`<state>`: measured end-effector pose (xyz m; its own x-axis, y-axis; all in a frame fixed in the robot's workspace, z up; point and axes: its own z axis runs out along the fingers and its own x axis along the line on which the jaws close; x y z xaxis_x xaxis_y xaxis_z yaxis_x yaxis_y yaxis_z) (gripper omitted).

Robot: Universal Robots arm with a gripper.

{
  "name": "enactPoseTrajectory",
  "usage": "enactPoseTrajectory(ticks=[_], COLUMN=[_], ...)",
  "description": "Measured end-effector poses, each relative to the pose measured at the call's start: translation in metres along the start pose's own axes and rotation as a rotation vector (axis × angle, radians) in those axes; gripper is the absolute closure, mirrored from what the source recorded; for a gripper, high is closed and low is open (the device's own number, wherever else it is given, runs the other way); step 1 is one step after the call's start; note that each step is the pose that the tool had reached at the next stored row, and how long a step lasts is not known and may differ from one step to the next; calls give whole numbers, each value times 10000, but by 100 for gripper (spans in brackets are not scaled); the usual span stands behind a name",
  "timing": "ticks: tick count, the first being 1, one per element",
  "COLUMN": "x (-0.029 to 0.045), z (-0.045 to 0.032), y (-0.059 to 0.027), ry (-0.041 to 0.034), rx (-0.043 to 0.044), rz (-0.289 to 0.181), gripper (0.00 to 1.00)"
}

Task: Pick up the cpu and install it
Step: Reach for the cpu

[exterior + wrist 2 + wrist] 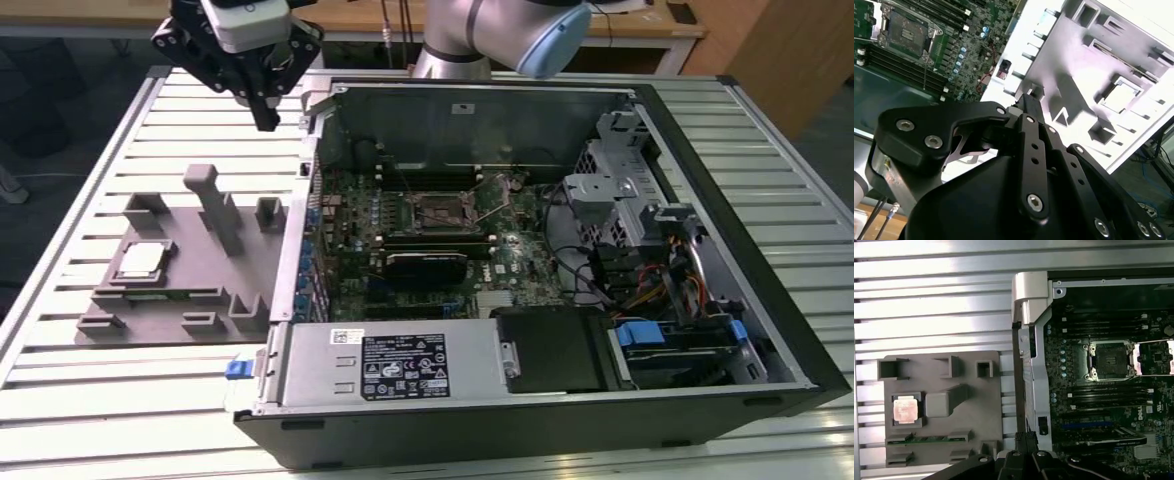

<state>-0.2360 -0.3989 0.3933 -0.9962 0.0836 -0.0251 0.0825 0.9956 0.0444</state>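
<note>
Overhead, the black two-fingered claw (267, 118) hangs above the pale slatted metal counter (80, 400), its fingers drawn together with nothing between them. In the exterior view it sits at about eleven o'clock from the open black computer tower case (787, 330), near the case's far corner. It is also well above the flat grey plastic fixture block (200, 300).

The cpu (140, 262), a small flat square chip with a silvery metal top, lies in a square recess of that block. That puts it at roughly seven o'clock from the claw and nine o'clock from the case (well apart from the claw, not touched by it). In the first wrist view the chip (906, 409) shows a faint coppery sheen, seated flat in its pocket.

Inside the case lies the green motherboard (400, 215). Its square black processor socket (441, 208) sits near the board's middle, with the metal retention frame (1154, 357) swung open beside it. A silver box-shaped power supply (387, 365) sits at six o'clock from the socket.
</note>
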Motion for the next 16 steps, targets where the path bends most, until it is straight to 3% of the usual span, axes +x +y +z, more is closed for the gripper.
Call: enactPoseTrajectory(ticks=[16], x=[249], z=[-6], y=[-21], ry=[-3], rx=[0], rz=[28], gripper=[89])
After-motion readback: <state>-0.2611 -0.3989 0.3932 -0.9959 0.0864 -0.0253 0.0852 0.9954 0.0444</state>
